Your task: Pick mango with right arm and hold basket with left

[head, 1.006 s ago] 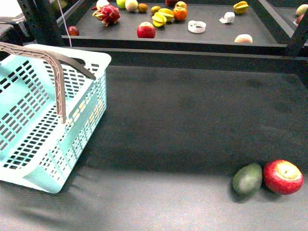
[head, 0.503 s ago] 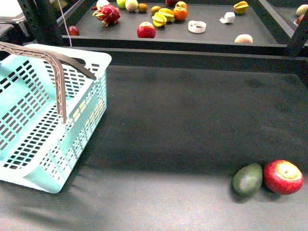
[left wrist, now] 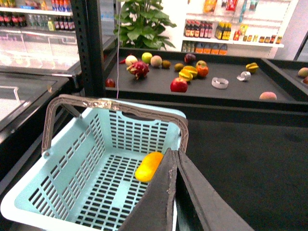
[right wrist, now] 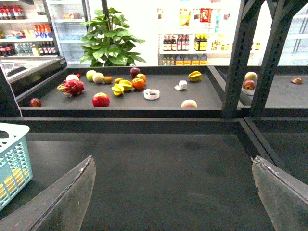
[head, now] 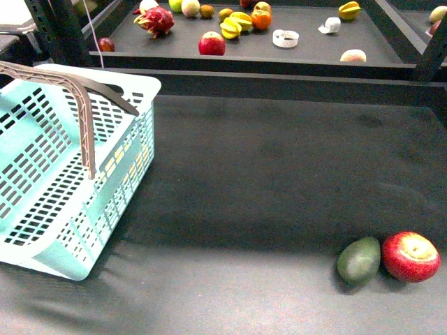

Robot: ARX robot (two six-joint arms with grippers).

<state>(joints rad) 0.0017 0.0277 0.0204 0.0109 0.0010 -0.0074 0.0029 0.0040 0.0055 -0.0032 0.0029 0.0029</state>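
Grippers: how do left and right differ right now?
The left gripper has its jaws pressed together over the basket, above the mango lying inside; the right gripper is spread wide, fingers at opposite edges of its view. The left hangs over the basket; the right faces bare table. Neither grips anything.

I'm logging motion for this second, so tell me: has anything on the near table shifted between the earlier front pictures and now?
Nothing visibly changed. The basket, the dark green fruit and the red apple lie where they were, and neither arm shows in the front view.
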